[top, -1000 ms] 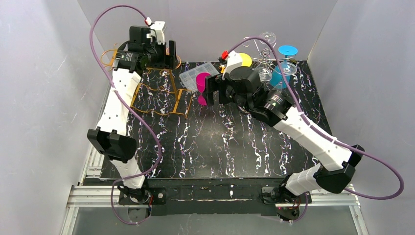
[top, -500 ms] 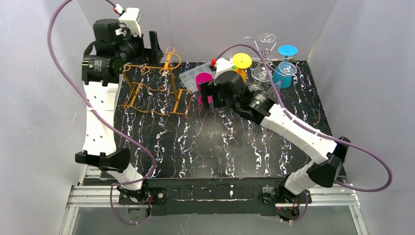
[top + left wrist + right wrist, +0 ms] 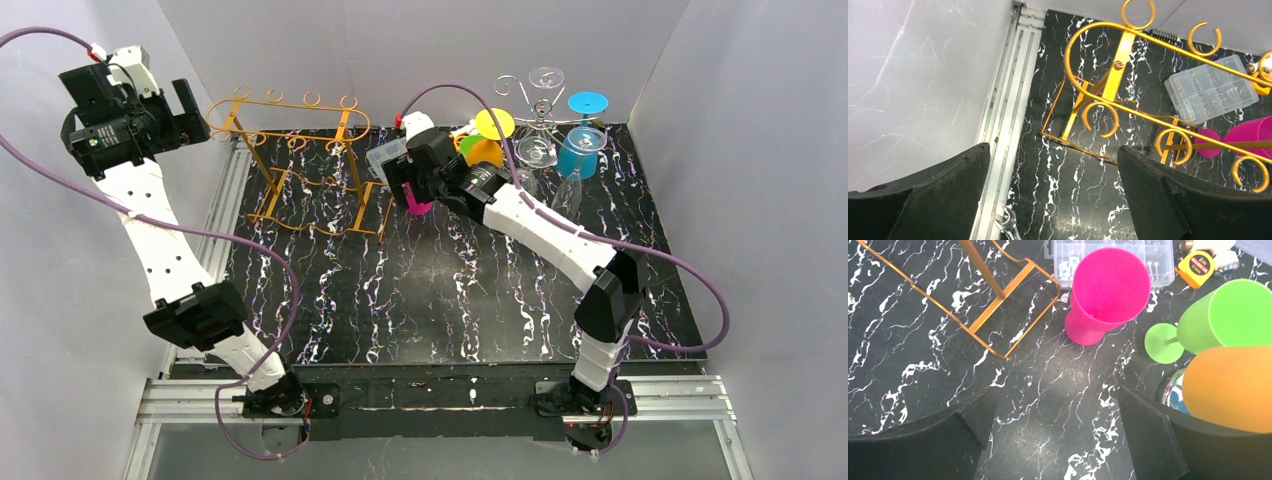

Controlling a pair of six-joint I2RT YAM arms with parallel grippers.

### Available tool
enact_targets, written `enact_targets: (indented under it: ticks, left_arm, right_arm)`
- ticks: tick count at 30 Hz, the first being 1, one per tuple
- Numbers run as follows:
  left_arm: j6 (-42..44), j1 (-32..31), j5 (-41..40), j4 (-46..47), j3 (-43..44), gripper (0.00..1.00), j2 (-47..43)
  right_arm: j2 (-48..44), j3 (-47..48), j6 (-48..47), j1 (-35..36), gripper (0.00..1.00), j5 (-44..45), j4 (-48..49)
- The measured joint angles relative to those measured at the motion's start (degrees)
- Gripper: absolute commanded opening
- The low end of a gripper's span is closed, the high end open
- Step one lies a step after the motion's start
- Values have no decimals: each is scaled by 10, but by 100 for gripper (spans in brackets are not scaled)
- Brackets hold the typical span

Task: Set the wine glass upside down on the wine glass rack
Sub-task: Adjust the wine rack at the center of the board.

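Since the earlier frame: left gripper (image 3: pixel 1053 185) swung out to the far-left wall (image 3: pixel 50 300), clear of the gold wire rack (image 3: pixel 1120 55); right gripper (image 3: pixel 1055 432) advanced toward the pink wine glass (image 3: pixel 1108 290). Both jaw pairs spread wide, empty; matte, opaque glass just ahead of the right fingertips (image 3: pixel 1148 440), not between them, beside the rack's foot. Largely hidden from above; in the right wrist view apparently upright.

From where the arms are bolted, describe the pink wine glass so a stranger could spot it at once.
On the black marbled table, find the gold wire rack at the far left. Just right of its foot, in front of the clear parts box, sits the wine glass: solid magenta, while its neighbours are a green glass and an orange glass.
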Motion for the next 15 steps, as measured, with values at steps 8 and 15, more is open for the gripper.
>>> enact_targets:
  ticks: [8, 15]
  left_arm:
    - [-13, 42, 75, 14, -12, 91, 29]
    - [-9, 49, 85, 57, -26, 89, 40]
  right_arm:
    - [42, 28, -25, -28, 98, -23, 16]
    - [52, 27, -23, -41, 96, -60, 28]
